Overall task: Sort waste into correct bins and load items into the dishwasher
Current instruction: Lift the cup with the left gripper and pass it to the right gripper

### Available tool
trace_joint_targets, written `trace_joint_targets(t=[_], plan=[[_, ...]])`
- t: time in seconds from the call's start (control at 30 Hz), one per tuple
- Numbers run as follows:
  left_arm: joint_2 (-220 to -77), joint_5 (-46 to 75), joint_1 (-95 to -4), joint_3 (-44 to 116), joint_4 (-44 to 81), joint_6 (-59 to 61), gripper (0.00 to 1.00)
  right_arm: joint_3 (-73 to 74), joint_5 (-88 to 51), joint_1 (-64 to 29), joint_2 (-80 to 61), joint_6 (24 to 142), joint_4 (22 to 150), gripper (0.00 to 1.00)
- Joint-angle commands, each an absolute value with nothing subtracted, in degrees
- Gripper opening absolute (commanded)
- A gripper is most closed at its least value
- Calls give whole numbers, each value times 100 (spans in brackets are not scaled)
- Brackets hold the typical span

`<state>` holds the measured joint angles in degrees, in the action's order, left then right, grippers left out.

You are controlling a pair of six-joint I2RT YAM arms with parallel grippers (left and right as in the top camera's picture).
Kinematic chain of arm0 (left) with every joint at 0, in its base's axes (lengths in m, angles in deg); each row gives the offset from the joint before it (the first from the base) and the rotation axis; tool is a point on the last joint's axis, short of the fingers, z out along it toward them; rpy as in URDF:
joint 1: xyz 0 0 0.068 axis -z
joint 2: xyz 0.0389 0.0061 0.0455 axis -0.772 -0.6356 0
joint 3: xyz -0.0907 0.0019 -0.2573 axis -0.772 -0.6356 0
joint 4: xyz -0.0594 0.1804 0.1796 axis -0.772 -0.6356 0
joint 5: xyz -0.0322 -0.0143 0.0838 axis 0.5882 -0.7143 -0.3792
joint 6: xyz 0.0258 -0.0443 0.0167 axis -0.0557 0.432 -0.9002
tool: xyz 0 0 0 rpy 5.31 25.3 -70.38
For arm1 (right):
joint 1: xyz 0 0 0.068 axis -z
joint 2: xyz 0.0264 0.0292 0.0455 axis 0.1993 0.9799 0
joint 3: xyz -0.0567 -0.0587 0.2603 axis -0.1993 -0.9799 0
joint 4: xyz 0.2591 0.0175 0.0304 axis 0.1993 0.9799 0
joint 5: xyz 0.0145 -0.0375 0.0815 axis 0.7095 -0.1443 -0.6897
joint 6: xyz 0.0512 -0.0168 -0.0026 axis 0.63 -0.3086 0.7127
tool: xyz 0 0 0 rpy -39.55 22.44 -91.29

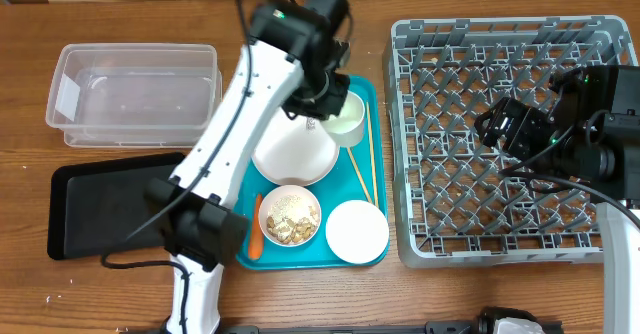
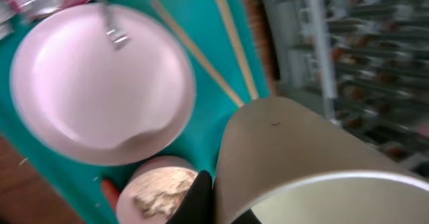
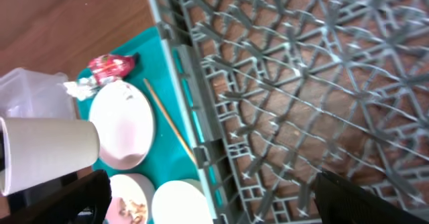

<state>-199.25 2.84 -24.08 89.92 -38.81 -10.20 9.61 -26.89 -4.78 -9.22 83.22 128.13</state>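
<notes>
Clamping cup w/ L gripper over teal tray, R gripper jaws apart

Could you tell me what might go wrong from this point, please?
The left gripper seems to pinch the cup by its wall, over the tray; a slip could drop it onto the plate.
The right gripper hangs open over the rack, so carrying the cup there could make the arms collide.

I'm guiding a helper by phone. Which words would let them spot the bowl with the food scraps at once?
Look at the teal tray between the black tray and the grey rack. Along its near edge sit two white bowls; take the left bowl, beside the orange carrot. It alone holds beige scraps; the right bowl is empty.
</notes>
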Motion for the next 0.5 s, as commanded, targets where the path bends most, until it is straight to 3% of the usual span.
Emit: trace_joint_targets(t=[0.0, 0.2, 0.47], plan=[[-19880, 3032, -2738, 9285, -3841, -2498, 4, 1122, -3778, -469, -981, 7861, 12601, 100], [-19882, 6210, -3284, 9283, -3999, -4159, 4, 1122, -6547, -528, -1005, 7583, 11851, 91], [-19882, 7409, -3433, 9283, -3944, -4262, 4, 1122, -7434, -1205, -1003, 7498, 11222, 86]])
